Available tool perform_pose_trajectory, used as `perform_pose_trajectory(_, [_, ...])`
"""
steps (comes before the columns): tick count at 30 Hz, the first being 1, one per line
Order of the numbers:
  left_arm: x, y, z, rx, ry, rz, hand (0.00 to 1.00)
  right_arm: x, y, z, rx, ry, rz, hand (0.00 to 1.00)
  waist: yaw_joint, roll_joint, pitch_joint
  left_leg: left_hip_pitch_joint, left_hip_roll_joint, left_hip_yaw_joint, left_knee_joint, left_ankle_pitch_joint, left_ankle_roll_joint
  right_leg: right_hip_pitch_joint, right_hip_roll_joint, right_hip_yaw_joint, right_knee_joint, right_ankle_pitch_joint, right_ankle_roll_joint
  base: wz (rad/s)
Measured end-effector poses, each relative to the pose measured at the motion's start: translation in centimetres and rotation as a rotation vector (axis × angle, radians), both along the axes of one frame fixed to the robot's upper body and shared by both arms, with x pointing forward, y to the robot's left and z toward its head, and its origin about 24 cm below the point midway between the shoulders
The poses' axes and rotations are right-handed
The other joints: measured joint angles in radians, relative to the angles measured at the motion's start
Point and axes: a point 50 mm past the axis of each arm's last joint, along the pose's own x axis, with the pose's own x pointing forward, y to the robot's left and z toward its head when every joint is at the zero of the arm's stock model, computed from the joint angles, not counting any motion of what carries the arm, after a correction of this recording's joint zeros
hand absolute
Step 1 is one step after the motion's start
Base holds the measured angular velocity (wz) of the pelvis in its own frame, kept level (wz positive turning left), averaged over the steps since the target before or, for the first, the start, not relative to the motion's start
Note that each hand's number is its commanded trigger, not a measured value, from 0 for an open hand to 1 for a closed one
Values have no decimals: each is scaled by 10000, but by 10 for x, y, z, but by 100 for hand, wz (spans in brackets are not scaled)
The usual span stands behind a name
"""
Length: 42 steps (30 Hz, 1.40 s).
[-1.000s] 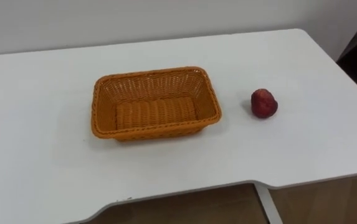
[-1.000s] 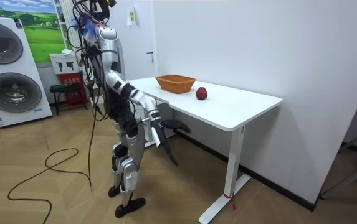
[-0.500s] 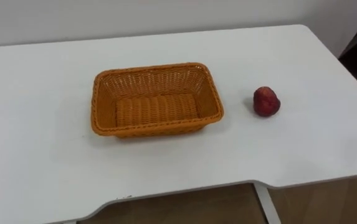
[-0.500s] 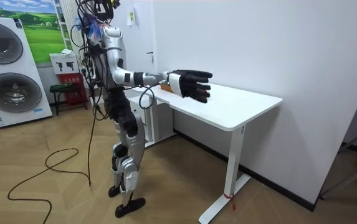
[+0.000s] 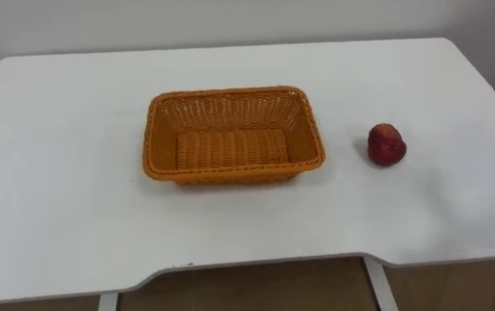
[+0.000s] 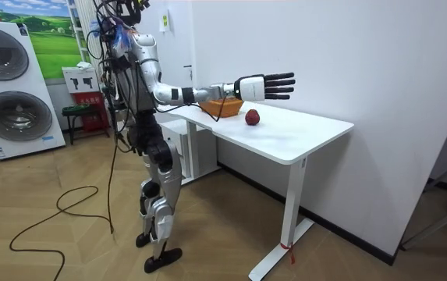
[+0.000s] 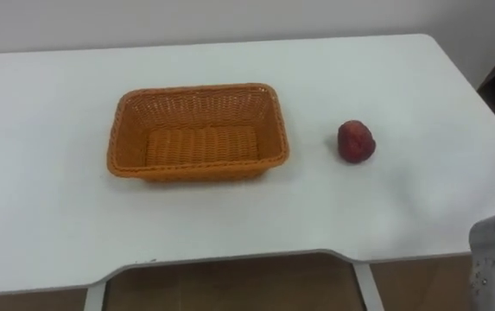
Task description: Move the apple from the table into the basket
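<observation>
Your right hand (image 6: pixel 266 86) is stretched out flat above the worktop (image 5: pixel 57 216), fingers straight and spread, holding nothing. In the room view it hangs higher than the apple (image 5: pixel 387 144) and a little to that view's right of it, though I cannot judge from there how well it lines up in depth. The apple sits on the worktop to the robot's right of the orange wicker basket (image 5: pixel 230 92), clearly apart from its rim, and the basket is empty. By my reading, nothing of the task is done yet: the reach, the grasp, the carry and the drop are all ahead of you, and the basket looks like the likely place to put the apple. There is bare white surface on every side of the apple, so you have room to bring the hand down from above or from the right. Mind the right edge of the worktop just beyond the fruit; a round apple nudged that way could roll off. The basket's near wall is low, so a modest lift should clear it.
</observation>
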Motion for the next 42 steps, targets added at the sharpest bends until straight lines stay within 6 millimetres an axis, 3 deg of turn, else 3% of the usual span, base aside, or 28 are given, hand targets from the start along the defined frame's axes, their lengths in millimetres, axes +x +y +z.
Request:
perform_pose_trajectory(9, [8,7,3,-236,-181,-255,0,17,15,-26,134,1442,2449,0,204,-255,10,-1,-3,-93,3,20,-1,133,-6,-133,-80,3,-5,4])
perform_pose_trajectory(13, [14,7,4,-302,-260,-357,0,20,23,-36,222,1904,3381,0,234,-356,51,-21,-8,-100,35,19,0,134,-12,-151,-79,15,-10,1])
perform_pose_trajectory(17, [17,7,4,-375,-288,-492,0,21,25,-45,329,2386,4050,0,235,-291,39,-17,-15,-120,36,19,0,154,-14,-157,-81,24,-2,0])
perform_pose_trajectory(23, [11,7,4,-343,-76,-434,0,24,30,-55,370,3085,4851,0,193,-63,-51,212,-16,-220,1,23,-3,390,-10,-148,-86,23,-2,2])
perform_pose_trajectory(35, [8,5,3,-405,69,-560,0,26,34,-56,-89,3478,5902,0,203,-126,4,256,-25,-282,27,32,-16,516,-2,-211,-83,29,-14,0])
perform_pose_trajectory(42, [-1,0,-1,-535,568,-804,0,20,27,-79,93,4746,5693,0,255,-19,9,266,-24,-269,6,33,-16,514,-1,-220,-80,29,-14,0])
